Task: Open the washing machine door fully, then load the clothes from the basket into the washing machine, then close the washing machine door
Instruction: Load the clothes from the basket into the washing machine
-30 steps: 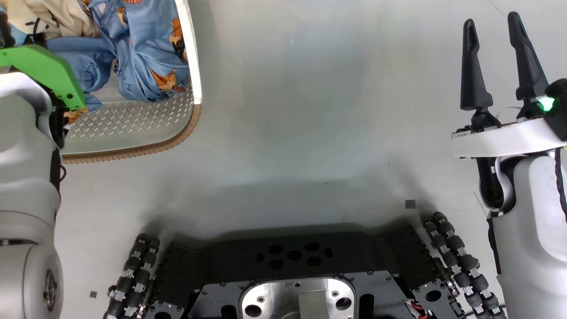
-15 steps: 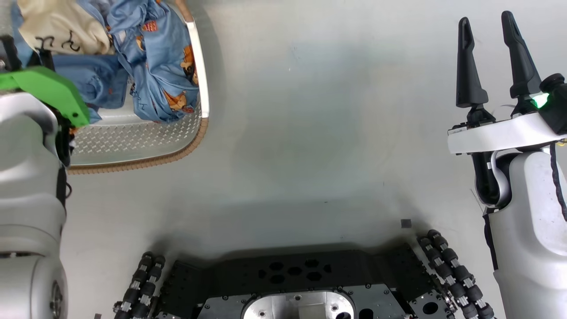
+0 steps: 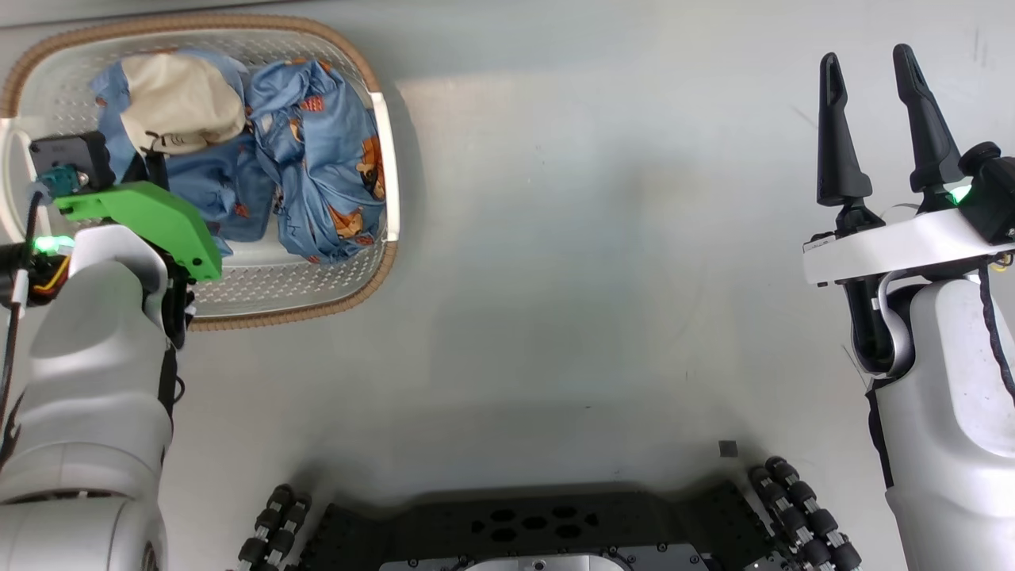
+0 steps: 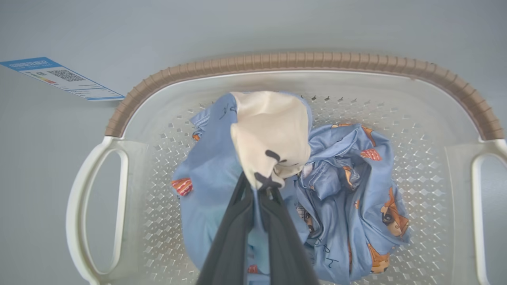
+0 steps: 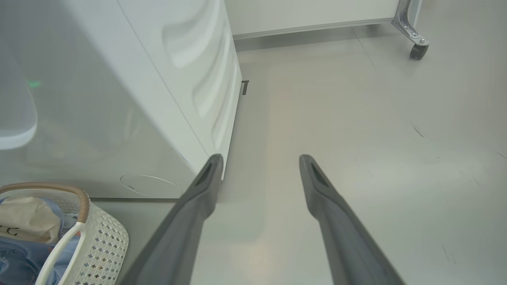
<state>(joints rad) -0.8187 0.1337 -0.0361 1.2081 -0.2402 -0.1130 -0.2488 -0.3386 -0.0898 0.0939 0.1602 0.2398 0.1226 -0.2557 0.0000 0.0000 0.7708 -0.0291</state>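
Pinching a fold of the cream-panelled garment, the left gripper (image 4: 259, 196) has its two dark fingers pressed together on the cloth, which rises bunched from the fingertips above the heap of blue clothes (image 4: 348, 186). These lie in the basket (image 4: 301, 61), whose long axis runs across the left wrist view with a white handle at either end. The left arm is plainly the nearer one: its wrist hangs over the basket's near side, pointing steeply down into it. The washing machine (image 5: 190, 71) stands just beyond the basket's far rim, its low front panel close behind the brown edging, so the load probably has to go up and forward, away from the robot. How high the drum mouth sits cannot be judged here. The right gripper (image 3: 867, 57) is well apart on the other side, over bare floor (image 3: 595, 238), jaws spread wide and empty, fingers aimed forward past the washer's front corner.
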